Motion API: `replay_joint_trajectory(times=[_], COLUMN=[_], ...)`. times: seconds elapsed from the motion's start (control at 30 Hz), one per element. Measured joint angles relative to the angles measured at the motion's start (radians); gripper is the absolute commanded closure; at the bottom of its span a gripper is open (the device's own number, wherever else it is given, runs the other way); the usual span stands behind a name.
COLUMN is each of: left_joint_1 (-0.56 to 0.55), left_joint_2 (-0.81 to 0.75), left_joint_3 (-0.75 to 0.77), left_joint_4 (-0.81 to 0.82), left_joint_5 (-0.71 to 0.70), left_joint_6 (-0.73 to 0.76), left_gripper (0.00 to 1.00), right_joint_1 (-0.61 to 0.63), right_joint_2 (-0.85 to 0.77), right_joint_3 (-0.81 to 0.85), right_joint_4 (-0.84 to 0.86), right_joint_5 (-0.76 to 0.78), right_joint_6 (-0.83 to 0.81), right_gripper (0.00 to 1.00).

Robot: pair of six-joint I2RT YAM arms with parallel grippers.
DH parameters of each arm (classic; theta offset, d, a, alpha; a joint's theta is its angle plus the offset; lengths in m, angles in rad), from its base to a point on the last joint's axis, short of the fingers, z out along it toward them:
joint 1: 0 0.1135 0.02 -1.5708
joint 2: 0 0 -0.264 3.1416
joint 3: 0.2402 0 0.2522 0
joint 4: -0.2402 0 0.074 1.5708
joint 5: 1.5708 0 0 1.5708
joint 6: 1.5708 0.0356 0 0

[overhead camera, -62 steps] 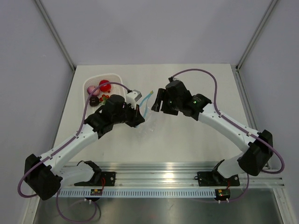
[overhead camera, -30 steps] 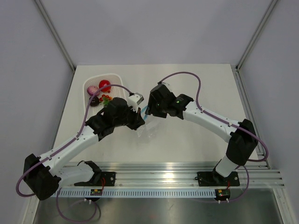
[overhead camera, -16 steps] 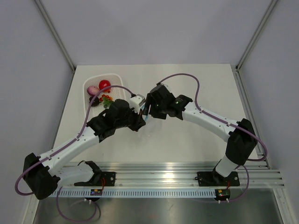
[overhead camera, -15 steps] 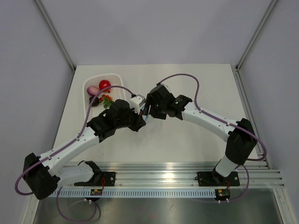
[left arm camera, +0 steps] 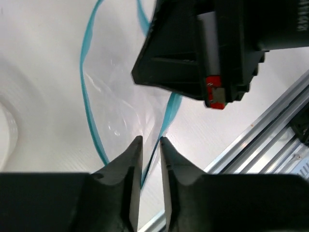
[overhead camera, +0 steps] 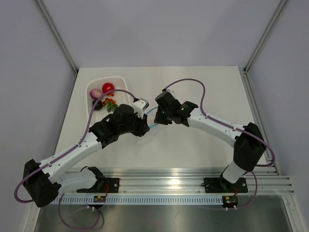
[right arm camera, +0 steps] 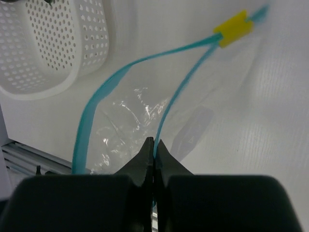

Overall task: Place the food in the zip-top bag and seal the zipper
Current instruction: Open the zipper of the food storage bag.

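Aluminium rail (overhead camera: 159,186) fronts the white table (overhead camera: 203,87), where my two arms meet mid-surface with the clear bag (right arm camera: 128,118) held up off the tabletop. My left gripper (left arm camera: 151,141) has its fingers a sliver apart, one strand of the teal zipper (left arm camera: 168,115) running into the gap. My right gripper (right arm camera: 153,144) is pinched tight on the zipper's other strand, the mouth gaping between the two. A yellow slider (right arm camera: 233,28) sits at the strip's far end. Beyond, at the table's far left, the white perforated basket (overhead camera: 107,78) holds a pink piece (overhead camera: 96,93), a red piece (overhead camera: 108,87) and a small green piece (overhead camera: 110,102). Plain grey walls (overhead camera: 159,29) and metal posts (overhead camera: 57,34) enclose the scene.
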Motion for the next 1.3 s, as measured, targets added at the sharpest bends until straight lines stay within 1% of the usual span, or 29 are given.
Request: replay_joint_trajectory(times=[0.03,0.07,0.1,0.13,0.23,0.33,0.37,0.47,0.5,0.57,0.7,0.73,0.8,0.83,0.9,0.93,0.97,1.03,1.07,1.17,1.27,1.3], left_joint_1=[0.0,0.0,0.001,0.004,0.01,0.011,0.011,0.012,0.013,0.013,0.013,0.013,0.013,0.013,0.013,0.016,0.017,0.023,0.026,0.035,0.044,0.047], left_joint_2=[-0.005,-0.011,-0.016,-0.023,-0.043,-0.055,-0.051,-0.01,0.011,0.055,0.128,0.139,0.153,0.161,0.174,0.18,0.185,0.195,0.198,0.199,0.2,0.2], left_joint_3=[0.006,0.014,0.026,0.04,0.082,0.111,0.119,0.135,0.135,0.135,0.135,0.135,0.135,0.135,0.135,0.135,0.135,0.135,0.135,0.134,0.134,0.134], left_joint_4=[-0.016,-0.028,-0.039,-0.05,-0.057,-0.05,-0.048,-0.039,-0.032,-0.029,-0.022,-0.017,-0.008,-0.003,0.004,0.006,0.009,0.008,0.009,0.013,0.019,0.019], left_joint_5=[-0.014,-0.023,-0.031,-0.035,-0.036,-0.032,-0.03,-0.016,-0.009,-0.002,0.005,0.005,0.005,0.005,0.004,0.003,0.004,0.006,0.008,0.018,0.029,0.034], left_joint_6=[-0.004,-0.011,-0.021,-0.033,-0.059,-0.084,-0.096,-0.137,-0.151,-0.179,-0.223,-0.233,-0.25,-0.256,-0.269,-0.27,-0.274,-0.275,-0.275,-0.279,-0.282,-0.282], left_gripper=[0.25,0.15,0.09,0.01,0.01,0.05,0.08,0.13,0.18,0.22,0.38,0.48,0.62,0.8,0.95,1.0,1.0,1.0,1.0,1.0,1.0,1.0], right_joint_1=[0.0,0.0,0.0,0.0,0.0,0.0,0.0,0.0,0.0,0.0,0.0,0.0,0.0,0.0,0.0,0.0,0.0,0.0,0.0,0.0,0.0,0.0], right_joint_2=[-0.009,-0.023,-0.04,-0.06,-0.11,-0.137,-0.142,-0.148,-0.149,-0.151,-0.158,-0.164,-0.178,-0.184,-0.194,-0.197,-0.2,-0.205,-0.208,-0.217,-0.222,-0.224], right_joint_3=[-0.012,-0.027,-0.045,-0.064,-0.088,-0.089,-0.089,-0.093,-0.097,-0.104,-0.114,-0.118,-0.127,-0.13,-0.134,-0.135,-0.137,-0.139,-0.14,-0.145,-0.151,-0.156], right_joint_4=[0.007,0.008,0.013,0.018,0.02,0.032,0.035,0.051,0.058,0.063,0.066,0.066,0.066,0.066,0.065,0.065,0.065,0.057,0.052,0.032,0.016,0.015], right_joint_5=[0.009,0.016,0.023,0.029,0.044,0.052,0.051,0.049,0.048,0.046,0.037,0.034,0.032,0.031,0.033,0.033,0.035,0.049,0.056,0.077,0.098,0.104], right_joint_6=[-0.016,-0.033,-0.049,-0.067,-0.111,-0.143,-0.15,-0.165,-0.169,-0.174,-0.181,-0.182,-0.184,-0.185,-0.186,-0.186,-0.183,-0.178,-0.176,-0.167,-0.147,-0.138], right_gripper=[1.0,1.0,1.0,1.0,1.0,1.0,1.0,1.0,1.0,1.0,1.0,1.0,1.0,1.0,1.0,0.89,0.78,0.64,0.63,0.64,0.73,0.82])
